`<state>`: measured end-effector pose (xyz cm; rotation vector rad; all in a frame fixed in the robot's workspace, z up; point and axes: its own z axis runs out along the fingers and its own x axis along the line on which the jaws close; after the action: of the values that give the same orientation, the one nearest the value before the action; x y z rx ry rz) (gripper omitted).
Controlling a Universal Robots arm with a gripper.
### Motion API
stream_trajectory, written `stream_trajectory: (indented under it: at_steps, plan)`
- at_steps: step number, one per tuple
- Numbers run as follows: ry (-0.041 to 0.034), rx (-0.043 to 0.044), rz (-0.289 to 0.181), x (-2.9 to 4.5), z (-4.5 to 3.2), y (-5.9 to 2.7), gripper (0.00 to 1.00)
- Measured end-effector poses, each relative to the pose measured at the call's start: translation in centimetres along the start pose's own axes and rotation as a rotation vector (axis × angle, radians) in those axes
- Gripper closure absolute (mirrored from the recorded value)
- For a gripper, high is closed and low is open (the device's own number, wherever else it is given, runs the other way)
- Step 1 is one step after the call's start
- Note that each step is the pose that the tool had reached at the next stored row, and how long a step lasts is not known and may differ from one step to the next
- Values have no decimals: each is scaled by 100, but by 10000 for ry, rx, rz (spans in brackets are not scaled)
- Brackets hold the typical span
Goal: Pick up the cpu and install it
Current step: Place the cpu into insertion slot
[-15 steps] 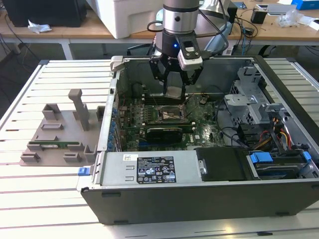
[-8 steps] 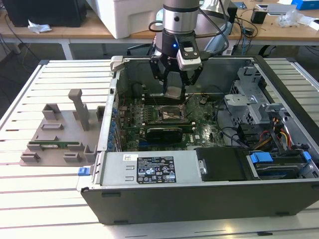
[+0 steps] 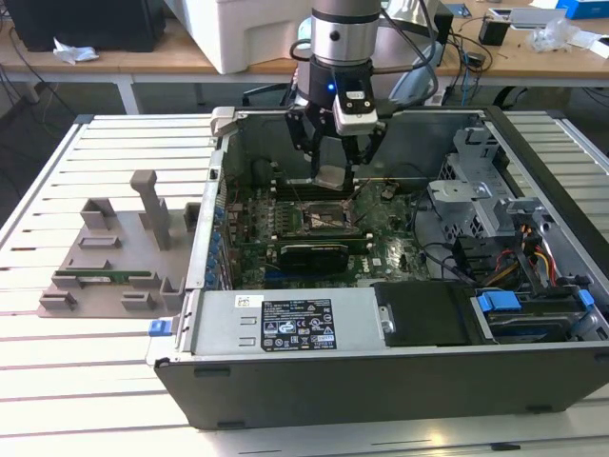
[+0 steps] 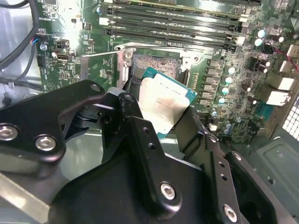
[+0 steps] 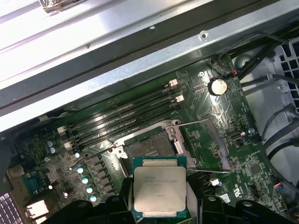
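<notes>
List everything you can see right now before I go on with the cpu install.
cpu: one, silvery top with green rim, held above the socket.
socket: one, black-framed, open, on the motherboard.
motherboard: one, green, inside the computer case.
memory slots: several, black, beside the socket.
computer case: one, dark grey, open, on the slatted table.
slatted table: one, pale, under the case.
fixture: one, grey, on the table, exterior view's left of the case.
hand: one, black, shut on the cpu.
</notes>
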<state>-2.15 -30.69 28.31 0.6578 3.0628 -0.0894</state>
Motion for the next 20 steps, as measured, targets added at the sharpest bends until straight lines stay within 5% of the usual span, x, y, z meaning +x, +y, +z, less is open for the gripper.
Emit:
stream_trajectory:
  at_steps: [13,20]
  plan:
    - [69,25,1276,0,3,0,46]
    - [156,55,2873,0,8,0,46]
